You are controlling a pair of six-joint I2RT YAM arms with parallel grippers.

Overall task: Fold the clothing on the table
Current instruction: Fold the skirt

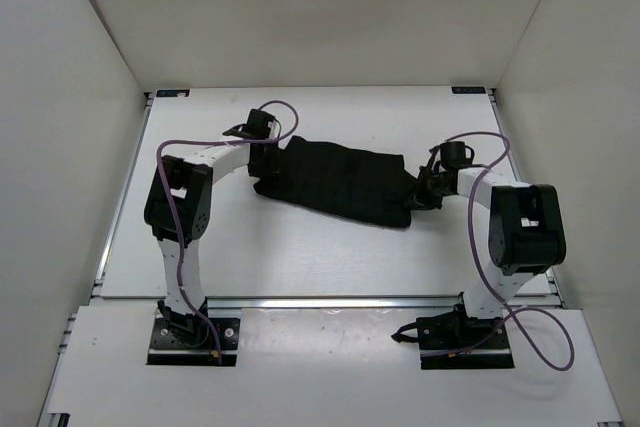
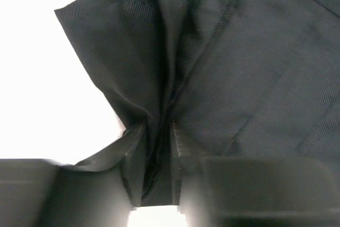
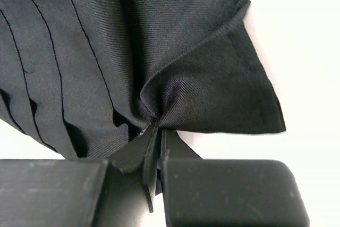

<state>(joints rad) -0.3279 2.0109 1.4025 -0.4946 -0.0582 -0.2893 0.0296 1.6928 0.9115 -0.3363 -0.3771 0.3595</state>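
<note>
between the fingers (image 2: 135,163) of the left gripper (image 2: 154,136) sits a bunched ridge of the black clothing (image 1: 340,182), pinched at its edge, with creases fanning away from the tips. the right gripper (image 3: 155,131) has its fingers (image 3: 133,155) pressed together on a hem corner, cloth puckering just beyond the tips and a flap spreading off to one side of them. the clothing lies stretched out on the white table (image 1: 300,262), spanning from one pair of fingers to the other. it looks light, soft and limp, so it should sag wherever unsupported, and the thin weave could slip from a shallow nip. the best holds look like the end edges or corners, taken deep enough to catch every layer.
</note>
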